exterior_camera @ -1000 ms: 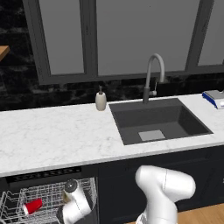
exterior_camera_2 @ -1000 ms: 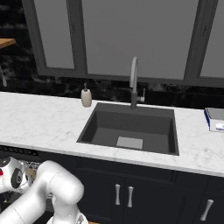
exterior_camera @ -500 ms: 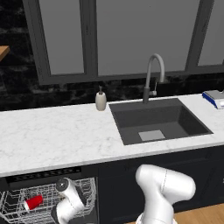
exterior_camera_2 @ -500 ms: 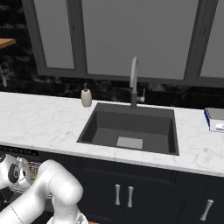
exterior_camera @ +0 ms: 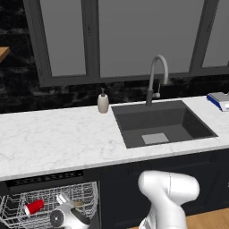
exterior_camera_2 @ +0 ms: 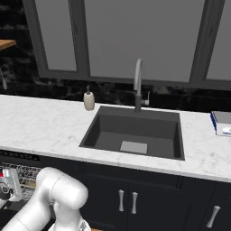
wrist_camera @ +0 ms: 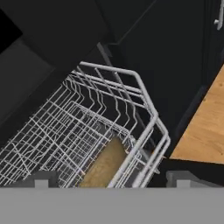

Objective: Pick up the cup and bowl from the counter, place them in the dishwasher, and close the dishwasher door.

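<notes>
In the dishwasher (exterior_camera: 44, 181) rack: red cup (exterior_camera: 34, 206) lies on its side.
Bowl (wrist_camera: 105, 164): tan, in the wire rack below the hand — partly hidden by wires.
Gripper (wrist_camera: 111, 178): fingers spread wide, holding nothing — tips barely visible.

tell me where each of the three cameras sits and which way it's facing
Left base view: behind the arm to its left, looking forward and down over the counter, sink and open dishwasher; the white arm rises at lower right.
Right base view: behind the arm to its right, facing the same counter and sink; the arm rises at lower left.
Hand view: on the hand, looking along the claw into the wire rack, where the bowl lies; the two dark fingertips stand apart.
Both base views share the sink, faucet and soap dispenser.
</notes>
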Motion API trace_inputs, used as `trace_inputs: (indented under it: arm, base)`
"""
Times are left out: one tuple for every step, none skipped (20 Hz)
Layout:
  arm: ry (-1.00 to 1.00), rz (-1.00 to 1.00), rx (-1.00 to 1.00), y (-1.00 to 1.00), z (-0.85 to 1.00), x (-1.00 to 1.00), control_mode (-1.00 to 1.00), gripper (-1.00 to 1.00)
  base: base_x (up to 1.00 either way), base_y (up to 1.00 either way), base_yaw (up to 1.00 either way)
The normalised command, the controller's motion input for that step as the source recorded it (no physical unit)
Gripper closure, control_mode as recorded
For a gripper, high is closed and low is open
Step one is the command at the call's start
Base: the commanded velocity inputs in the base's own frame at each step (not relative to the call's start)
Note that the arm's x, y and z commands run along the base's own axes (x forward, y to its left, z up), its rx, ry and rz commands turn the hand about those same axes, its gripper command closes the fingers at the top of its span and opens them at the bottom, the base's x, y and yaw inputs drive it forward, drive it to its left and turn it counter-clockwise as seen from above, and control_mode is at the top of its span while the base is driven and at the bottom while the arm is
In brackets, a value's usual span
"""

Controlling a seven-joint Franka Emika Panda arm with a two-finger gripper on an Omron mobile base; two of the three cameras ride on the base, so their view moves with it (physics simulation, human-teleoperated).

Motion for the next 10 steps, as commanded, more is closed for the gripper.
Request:
trace_inputs:
  arm:
    - [-0.01, 0.0, 0.0, 0.0, 0.8, -1.0, -1.0, -1.0]
    - [0.0, 0.0, 0.0, 0.0, 1.0, -1.0, -1.0, -1.0]
    - [0.05, 0.0, 0.0, 0.0, 1.0, -1.0, -1.0, -1.0]
    - [0.18, 0.0, 0.0, 0.0, 1.0, -0.88, -1.0, -1.0]
    - [0.27, 0.0, 0.0, 0.04, 1.0, -0.84, -1.0, -1.0]
    - [0.41, 0.0, -0.04, 0.0, 1.0, -0.61, -1.0, -1.0]
    - [0.6, 0.0, 0.0, 0.01, 1.0, -0.52, -1.0, -1.0]
    - [0.74, 0.0, 0.0, 0.0, 1.0, -0.38, -1.0, -1.0]
    - [0.71, 0.03, -0.04, 0.0, 1.0, -0.54, -1.0, -1.0]
    - [0.65, 0.07, -0.05, 0.0, 0.95, -0.64, -1.0, -1.0]
  base:
    - [0.0, 0.0, 0.0]
    - [0.0, 0.0, 0.0]
    - [0.0, 0.0, 0.0]
    - [0.0, 0.0, 0.0]
    - [0.0, 0.0, 0.0]
    - [0.0, 0.0, 0.0]
    - [0.0, 0.0, 0.0]
    - [0.0, 0.0, 0.0]
    - [0.0, 0.0, 0.0]
    - [0.0, 0.0, 0.0]
